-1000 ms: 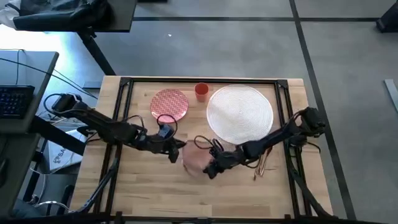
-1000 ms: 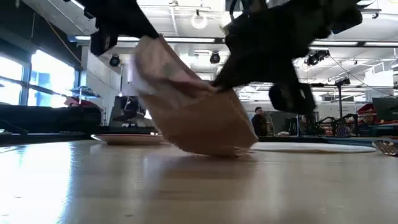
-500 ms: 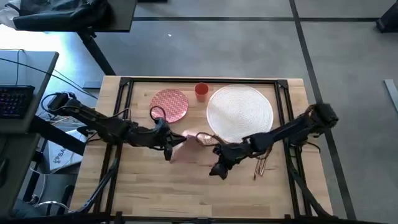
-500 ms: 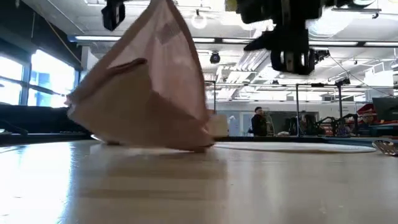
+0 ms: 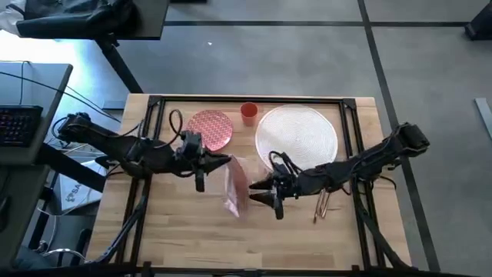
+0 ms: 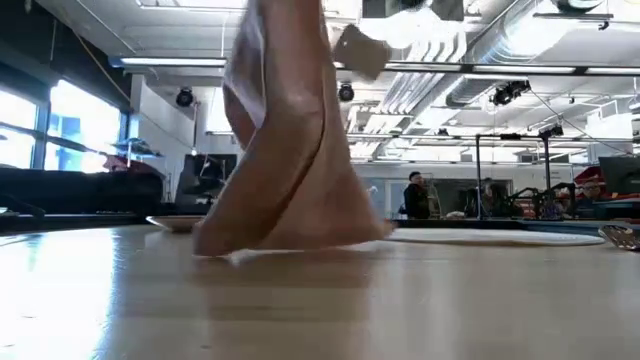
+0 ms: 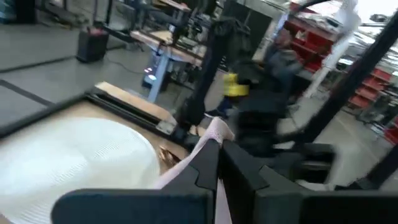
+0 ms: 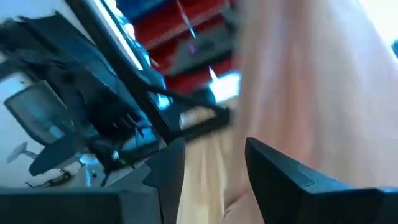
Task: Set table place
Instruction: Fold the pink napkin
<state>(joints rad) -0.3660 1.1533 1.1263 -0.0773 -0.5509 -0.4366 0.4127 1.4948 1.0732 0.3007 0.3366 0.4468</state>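
Left wrist view alone shows fingers (image 7: 211,163) pinching napkin (image 7: 214,132).

— What colours are there?
— Beige-pink napkin (image 5: 236,187), red-patterned plate (image 5: 210,128), orange cup (image 5: 249,112).
— The rest?
— White woven placemat (image 5: 297,139), copper cutlery (image 5: 325,204), light wood table (image 5: 184,231).

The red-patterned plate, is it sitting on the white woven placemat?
No, the red-patterned plate lies on the bare table, beside the white woven placemat, not on it.
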